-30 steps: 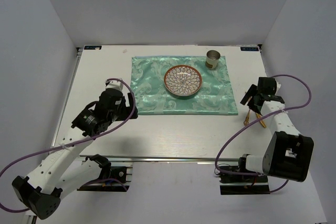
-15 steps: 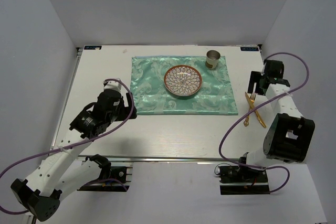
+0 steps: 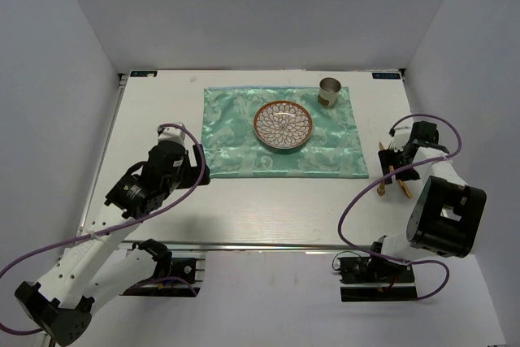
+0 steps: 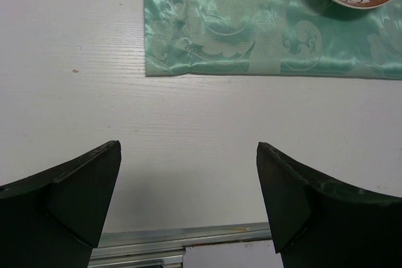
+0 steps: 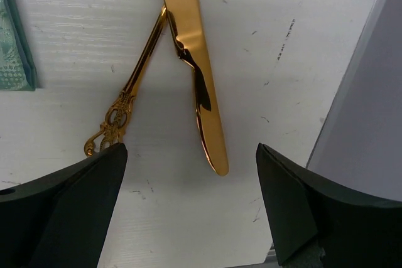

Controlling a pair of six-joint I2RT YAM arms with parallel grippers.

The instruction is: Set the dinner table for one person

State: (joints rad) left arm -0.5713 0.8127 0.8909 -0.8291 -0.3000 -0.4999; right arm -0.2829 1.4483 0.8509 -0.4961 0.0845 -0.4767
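The white dinner table [image 3: 260,209] carries a green mat [image 3: 244,140] with a patterned plate [image 3: 283,126] and a metal cup [image 3: 329,92] on it. A gold knife [image 5: 191,61] and a gold fork [image 5: 129,101] lie crossed on the bare table right of the mat, also in the top view [image 3: 380,188]. My right gripper [image 5: 190,150] is open and empty, hovering over the near ends of the knife and fork; it also shows in the top view [image 3: 396,164]. My left gripper [image 4: 187,147] is open and empty above bare table by the mat's near left corner [image 4: 151,70].
The silver rail [image 4: 188,240] runs along the table's near edge. Grey walls enclose the table on three sides; the right wall [image 5: 370,92] stands close beside the knife. A purple cable [image 3: 443,119] loops off the right arm.
My right gripper pulled back toward the far edge, then came back down over the knife and fork. My left arm has barely shifted.
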